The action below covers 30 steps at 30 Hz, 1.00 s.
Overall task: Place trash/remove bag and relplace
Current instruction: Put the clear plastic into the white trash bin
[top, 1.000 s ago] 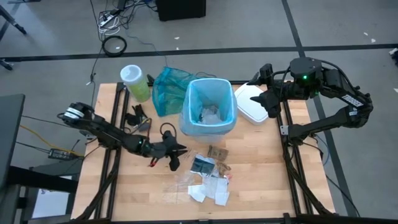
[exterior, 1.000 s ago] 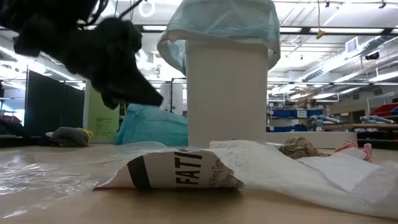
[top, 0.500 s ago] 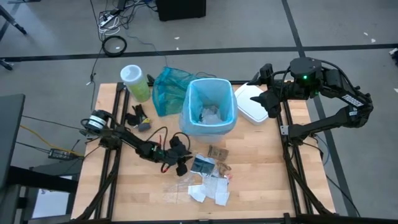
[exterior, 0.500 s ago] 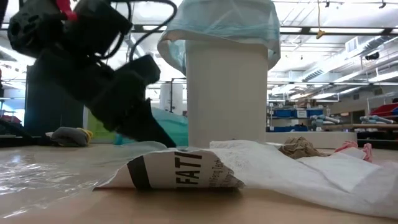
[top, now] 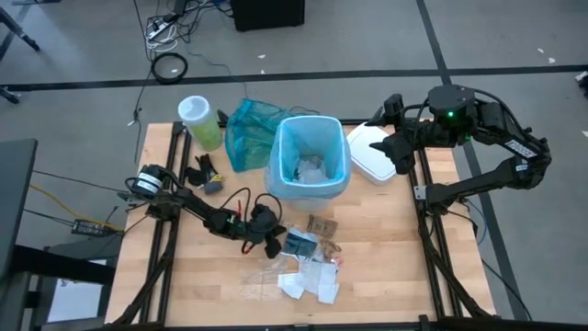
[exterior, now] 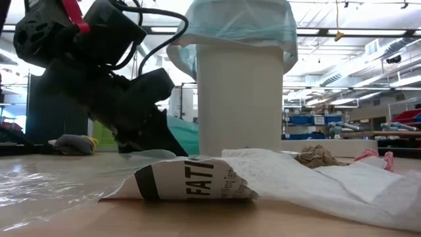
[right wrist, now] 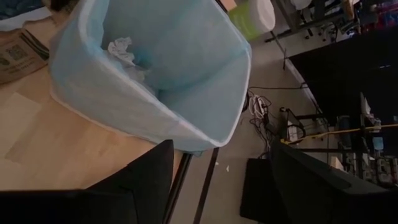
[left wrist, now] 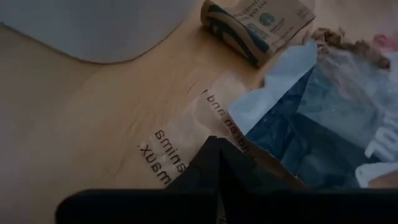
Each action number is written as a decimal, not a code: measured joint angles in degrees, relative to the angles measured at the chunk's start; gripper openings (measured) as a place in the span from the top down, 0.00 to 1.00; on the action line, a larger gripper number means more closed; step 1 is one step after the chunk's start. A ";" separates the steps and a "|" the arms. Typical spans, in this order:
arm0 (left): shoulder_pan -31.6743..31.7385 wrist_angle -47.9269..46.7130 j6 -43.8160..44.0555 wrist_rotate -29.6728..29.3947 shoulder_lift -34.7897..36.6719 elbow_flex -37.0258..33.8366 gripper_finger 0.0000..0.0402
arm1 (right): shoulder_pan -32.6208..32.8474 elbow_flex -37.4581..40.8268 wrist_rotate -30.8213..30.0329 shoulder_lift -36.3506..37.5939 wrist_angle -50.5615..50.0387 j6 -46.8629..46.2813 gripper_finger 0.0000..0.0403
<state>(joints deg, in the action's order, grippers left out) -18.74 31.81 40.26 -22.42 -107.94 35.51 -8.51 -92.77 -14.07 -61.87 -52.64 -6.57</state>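
A: Risk first. My left gripper (top: 273,246), lower centre-left of the high view, is closed at the edge of the trash (top: 308,262). In the left wrist view the fingers (left wrist: 214,168) meet over a clear printed film lying on the counter beside a dark flat packet (left wrist: 311,134); I cannot tell what is actually pinched. If only film is caught, a lift may drag or scatter neighbouring scraps.

B: Pose?

A: Left arm stretched low across the counter (top: 386,267), wrist pitched down. The bag (top: 309,158) lines the bin at upper centre. My right gripper (top: 386,147), at upper right beside the bin, waits with its jaws wide and empty.
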 joint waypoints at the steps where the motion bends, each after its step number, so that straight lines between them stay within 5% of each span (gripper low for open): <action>1: 0.00 0.14 1.17 0.11 0.20 -0.06 0.99 | 0.00 0.00 -0.02 0.00 0.02 0.00 0.38; 8: -0.37 -4.79 2.75 4.55 9.29 -0.54 0.99 | 0.00 0.00 -0.02 0.00 0.02 0.12 0.40; 19: -0.22 -24.85 2.15 2.10 30.54 1.41 1.00 | 0.00 0.00 -1.76 0.00 0.02 0.24 0.41; 30: -0.02 -43.89 -10.12 -2.60 39.04 19.77 1.00 | 0.00 0.00 -2.97 0.00 -0.01 2.62 0.42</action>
<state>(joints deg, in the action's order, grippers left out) -18.76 -12.08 30.14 -25.02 -68.90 55.28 -8.51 -92.77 -17.04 -61.87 -52.64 -3.94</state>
